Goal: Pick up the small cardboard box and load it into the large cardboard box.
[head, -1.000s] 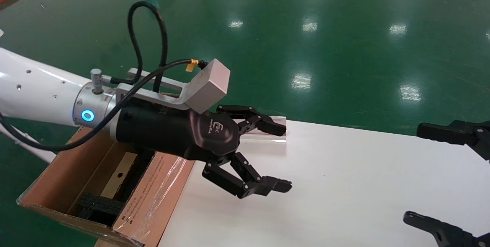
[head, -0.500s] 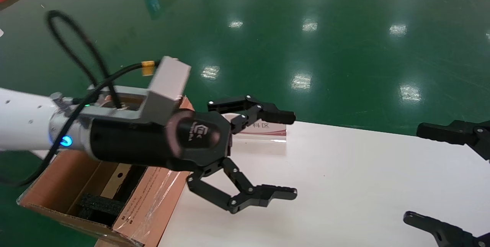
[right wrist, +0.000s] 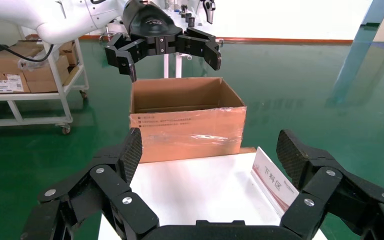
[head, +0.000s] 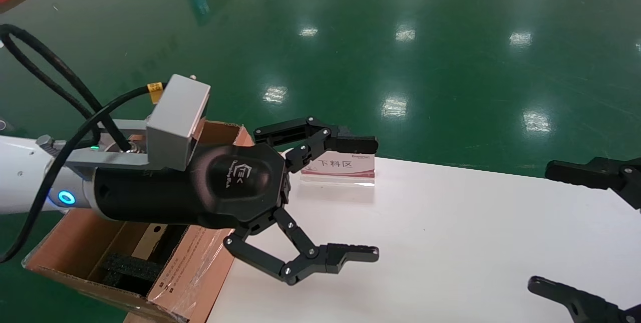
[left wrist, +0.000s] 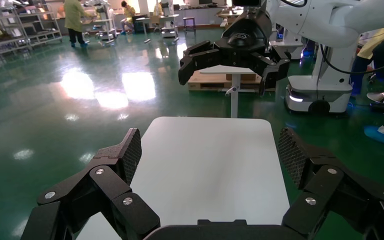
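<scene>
The large cardboard box (head: 193, 268) stands open at the table's left end, with black foam (head: 130, 266) inside; it also shows in the right wrist view (right wrist: 187, 132). A tan face with a small round hole (head: 150, 235) shows inside it under my left arm; it looks like the small cardboard box, mostly hidden. My left gripper (head: 373, 197) is open and empty, held above the table's left part beside the large box; it also shows in its own view (left wrist: 210, 150) and in the right wrist view (right wrist: 172, 62). My right gripper (head: 543, 227) is open and empty at the right edge.
A white table (head: 450, 243) spreads between the grippers. A small sign card (head: 340, 167) stands at its far edge near the left gripper's upper finger. Green floor lies around. Carts, boxes and people stand far off.
My left gripper has risen and turned. The sign card is now uncovered. The right gripper has not moved.
</scene>
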You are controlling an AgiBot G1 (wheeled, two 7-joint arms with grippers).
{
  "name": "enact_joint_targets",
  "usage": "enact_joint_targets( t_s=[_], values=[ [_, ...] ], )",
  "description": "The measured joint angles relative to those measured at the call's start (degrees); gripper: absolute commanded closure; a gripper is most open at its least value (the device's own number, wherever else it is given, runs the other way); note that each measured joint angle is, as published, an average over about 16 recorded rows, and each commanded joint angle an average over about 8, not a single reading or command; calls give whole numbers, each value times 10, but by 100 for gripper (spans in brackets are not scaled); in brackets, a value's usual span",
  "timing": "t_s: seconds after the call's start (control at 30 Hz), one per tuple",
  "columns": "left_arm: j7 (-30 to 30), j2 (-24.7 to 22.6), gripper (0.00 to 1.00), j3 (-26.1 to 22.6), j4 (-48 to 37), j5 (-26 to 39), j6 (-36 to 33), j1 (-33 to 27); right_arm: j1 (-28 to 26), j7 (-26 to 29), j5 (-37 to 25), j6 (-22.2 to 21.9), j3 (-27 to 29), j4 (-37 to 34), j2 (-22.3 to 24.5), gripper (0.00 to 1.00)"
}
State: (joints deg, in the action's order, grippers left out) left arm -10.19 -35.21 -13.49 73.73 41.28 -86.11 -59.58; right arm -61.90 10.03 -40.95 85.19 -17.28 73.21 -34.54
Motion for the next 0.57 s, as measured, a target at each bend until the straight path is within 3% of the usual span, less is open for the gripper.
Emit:
enact_joint_targets(
  t_s=[0.57],
  values=[
    [-4, 1, 0, -18, -1, 4, 3, -13, 0, 0, 0, 0, 0, 0, 0, 0]
  ],
)
